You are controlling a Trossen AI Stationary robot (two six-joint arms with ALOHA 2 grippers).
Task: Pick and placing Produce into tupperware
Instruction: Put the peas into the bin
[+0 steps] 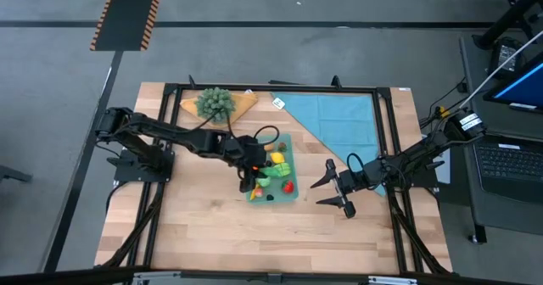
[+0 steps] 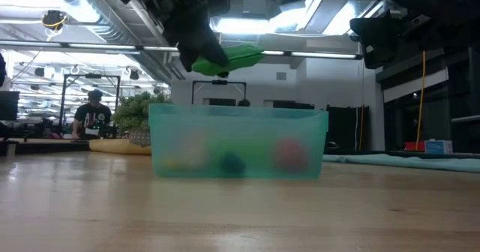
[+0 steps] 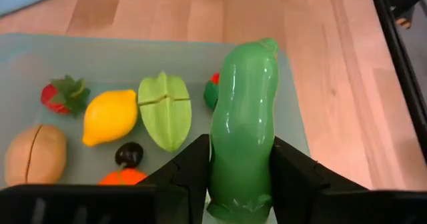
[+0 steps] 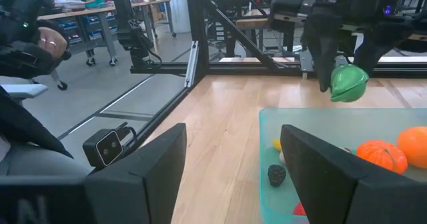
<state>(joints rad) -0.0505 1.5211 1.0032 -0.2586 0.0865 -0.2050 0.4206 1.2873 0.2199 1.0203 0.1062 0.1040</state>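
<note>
The tupperware [image 1: 293, 193] sits mid-table on bare wood, between both arms. Above its near-left edge hangs a glossy green vegetable [image 3: 243, 124], pinched between the left gripper [image 3: 241, 177] fingers and evidently held clear of the wall for lowering inside. The left wrist view shows seven items already inside: strawberry [image 3: 63, 95], lemon [image 3: 110, 116], green starfruit [image 3: 165, 109], tan halved piece [image 3: 35, 153], dark berry [image 3: 128, 154], orange piece [image 3: 123, 177], and a partly hidden red-green one. The right gripper [image 1: 338, 186] waits just right of the container, fingers spread, empty.
</note>
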